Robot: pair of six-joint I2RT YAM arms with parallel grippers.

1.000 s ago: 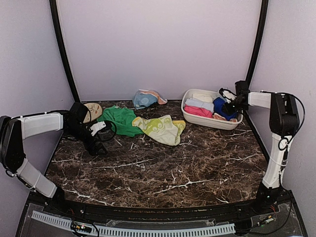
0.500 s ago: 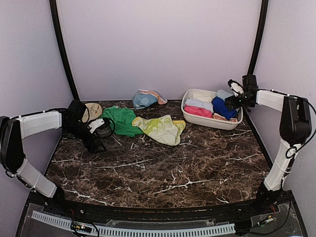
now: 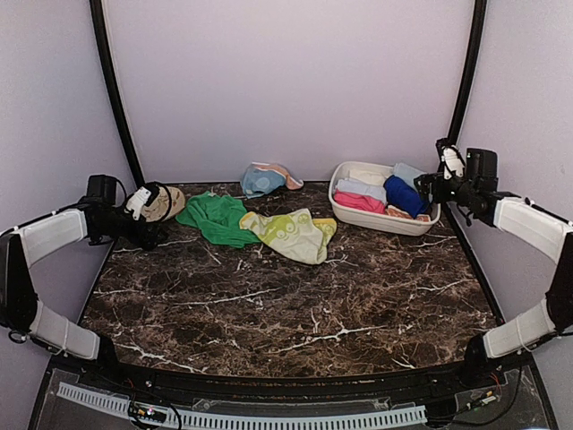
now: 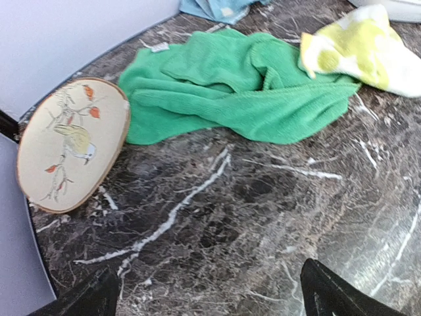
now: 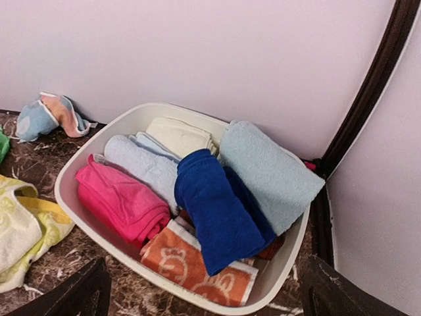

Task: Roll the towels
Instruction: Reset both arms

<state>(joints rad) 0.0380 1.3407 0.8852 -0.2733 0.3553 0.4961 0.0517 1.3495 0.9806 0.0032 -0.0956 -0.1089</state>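
Crumpled and unrolled on the dark marbled surface [image 3: 313, 313]: a green towel [image 4: 250, 92] at back left, its right edge under a yellow-green patterned towel [image 3: 291, 235]. Further back, near the wall and apart from those two, a bunched light blue towel [image 3: 267, 177] with a pink edge. At back right, a white oval basin [image 5: 66, 191] packed with rolled towels: a pink roll [image 5: 122, 201] at the left, a pale blue roll [image 5: 141, 164] beside it, a cream roll [image 5: 177, 135] at the far end, a royal blue roll [image 5: 217, 210] in the middle lying over a rust patterned roll [image 5: 197, 260], and a light blue roll [image 5: 266, 171] along the right wall.

Just left of the green towel, by the side wall: a tan round disc [image 4: 69, 141] with a painted bird.

Left tool [image 4: 212, 299] low over the surface near the disc, fingers spread wide, nothing between them. Right tool [image 5: 214, 296] raised beside the basin's right end, fingers spread wide, gripping nothing.
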